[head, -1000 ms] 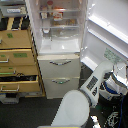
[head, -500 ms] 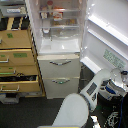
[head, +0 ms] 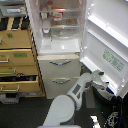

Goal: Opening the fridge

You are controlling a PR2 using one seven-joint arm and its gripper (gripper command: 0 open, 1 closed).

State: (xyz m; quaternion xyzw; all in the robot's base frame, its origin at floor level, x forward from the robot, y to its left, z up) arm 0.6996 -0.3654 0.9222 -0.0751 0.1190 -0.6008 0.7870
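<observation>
The tall white fridge (head: 60,50) stands in the middle of the exterior view. Its upper door (head: 107,35) is swung wide open to the exterior view's right, with a green-and-white sticker (head: 113,58) on it. Lit inner shelves (head: 60,20) with food show. The two lower drawers (head: 60,75) with curved silver handles are shut. My white arm (head: 80,90) reaches up from the bottom. My gripper (head: 102,81) is dark and blurred, at the open door's lower edge. I cannot tell whether it is open or shut.
A tan wooden drawer cabinet (head: 17,60) stands at the fridge's left, with its lower drawers pulled partly out. Dark objects and cables (head: 112,107) lie on the floor under the open door, at the lower right.
The door stays wide open. My forearm and gripper have shifted clearly to the left, near the door's lower edge.
</observation>
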